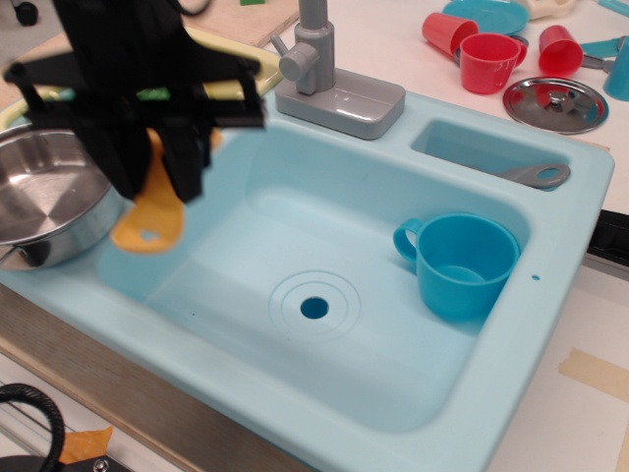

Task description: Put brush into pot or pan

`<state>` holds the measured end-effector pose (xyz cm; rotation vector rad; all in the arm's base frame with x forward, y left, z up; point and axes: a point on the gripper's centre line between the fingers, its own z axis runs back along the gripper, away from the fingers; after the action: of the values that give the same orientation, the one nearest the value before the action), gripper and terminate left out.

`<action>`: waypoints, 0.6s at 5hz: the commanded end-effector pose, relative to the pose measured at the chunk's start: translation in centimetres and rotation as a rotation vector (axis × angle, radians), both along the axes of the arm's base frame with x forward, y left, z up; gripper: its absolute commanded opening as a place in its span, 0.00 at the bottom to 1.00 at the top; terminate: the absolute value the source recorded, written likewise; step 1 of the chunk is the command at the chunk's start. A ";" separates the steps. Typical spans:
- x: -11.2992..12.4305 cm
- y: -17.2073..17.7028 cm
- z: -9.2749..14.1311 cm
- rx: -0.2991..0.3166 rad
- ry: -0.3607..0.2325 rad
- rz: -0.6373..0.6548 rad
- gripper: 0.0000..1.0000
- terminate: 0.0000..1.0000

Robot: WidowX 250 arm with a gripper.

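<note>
While pinching the brush, claw hangs at pot rim | sink basin open rightward.

White counter: blue sink, red cups, steel lid, tape.

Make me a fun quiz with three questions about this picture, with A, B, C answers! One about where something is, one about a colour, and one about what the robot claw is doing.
1. Where is the blue cup?
A. inside the sink
B. inside the pot
C. on the lid

2. What colour is the brush?
A. green
B. yellow-orange
C. red

3. What is the gripper doing?
A. hanging open and empty
B. holding the cup
C. holding the brush in the air

Answers:
1. A, the cup stands on the sink floor, right of the drain.
2. B, its flat rounded end is yellow-orange.
3. C, the brush hangs from the closed fingers beside the pot's rim.
</note>
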<state>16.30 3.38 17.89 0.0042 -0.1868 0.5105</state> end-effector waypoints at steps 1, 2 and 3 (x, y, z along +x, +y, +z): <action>-0.1 3.3 1.9 0.023 -0.041 0.048 0.00 0.00; -0.6 5.3 1.5 -0.006 -0.018 0.088 0.00 0.00; -1.6 6.4 0.8 -0.026 -0.004 0.105 0.00 0.00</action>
<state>14.08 10.01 17.72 -0.0345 -0.1629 0.6245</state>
